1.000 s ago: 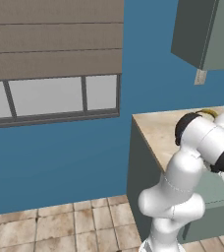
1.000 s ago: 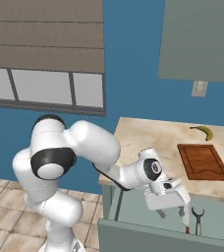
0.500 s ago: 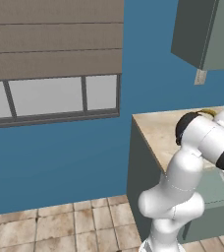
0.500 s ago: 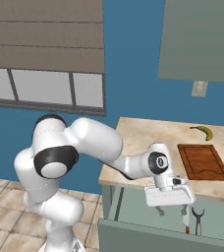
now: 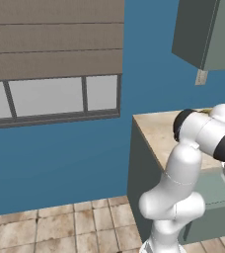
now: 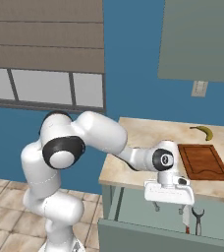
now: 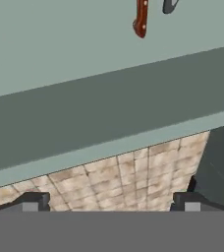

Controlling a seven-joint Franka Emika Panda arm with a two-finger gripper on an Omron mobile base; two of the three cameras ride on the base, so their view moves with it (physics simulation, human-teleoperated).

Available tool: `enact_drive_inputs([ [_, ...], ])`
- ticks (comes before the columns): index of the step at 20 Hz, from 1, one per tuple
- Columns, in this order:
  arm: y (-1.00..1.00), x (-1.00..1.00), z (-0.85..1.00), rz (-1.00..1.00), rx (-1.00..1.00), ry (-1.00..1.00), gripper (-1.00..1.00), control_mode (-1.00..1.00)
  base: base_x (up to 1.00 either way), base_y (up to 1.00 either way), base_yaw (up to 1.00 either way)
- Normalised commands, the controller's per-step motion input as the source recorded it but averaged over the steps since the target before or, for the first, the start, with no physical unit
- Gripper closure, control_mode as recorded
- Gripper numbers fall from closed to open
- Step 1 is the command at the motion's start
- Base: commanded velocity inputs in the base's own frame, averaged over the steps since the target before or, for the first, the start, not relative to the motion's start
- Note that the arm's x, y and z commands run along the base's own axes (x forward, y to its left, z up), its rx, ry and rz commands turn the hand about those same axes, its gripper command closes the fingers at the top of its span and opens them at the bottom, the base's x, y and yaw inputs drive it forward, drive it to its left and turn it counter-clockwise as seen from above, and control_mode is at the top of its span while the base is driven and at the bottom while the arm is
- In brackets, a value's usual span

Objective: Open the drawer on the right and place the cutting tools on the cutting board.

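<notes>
Already the drawer (image 6: 148,231) on the right stands pulled out below the desk (image 6: 133,162), so the first half of the task looks done to us. Inside it, toward its right end, lie the cutting tools: a knife with a reddish handle (image 6: 186,226) and, just beside it, a dark pair of scissors (image 6: 198,220); in the hand view the red handle (image 7: 141,18) shows at the top edge, with a dark tip (image 7: 169,6) next to it.

The cutting board (image 6: 203,162) rests on the desk above and behind the drawer, bare, with a banana (image 6: 203,131) lying near its far edge.

What has changed over the last second is the arm: we see that the hand has swung from a tilted pose near the drawer front to a level one, and has drifted a little toward the tools. Our gripper (image 6: 169,205) now hangs over the open drawer, jaws spread wide and holding nothing, its fingertips (image 7: 34,202) framing the drawer's front edge with floor tiles (image 7: 109,179) beyond.

We judge the fetching phase has begun; next we would carry on rightward over the knife and descend.
</notes>
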Motion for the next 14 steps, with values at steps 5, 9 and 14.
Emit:
enact_drive_inputs([
  [5, 0.02, 0.11, -0.17, 0.02, 0.16, -0.04, -1.00, -1.00, 0.00, 0.00, 0.00],
  [9, 0.00, 0.01, -0.39, 0.03, 0.10, -0.12, -1.00, -1.00, 0.00, 0.00, 0.00],
  [14, 0.00, 0.00, -0.44, 0.03, 0.06, -0.23, -1.00, -1.00, 0.00, 0.00, 0.00],
])
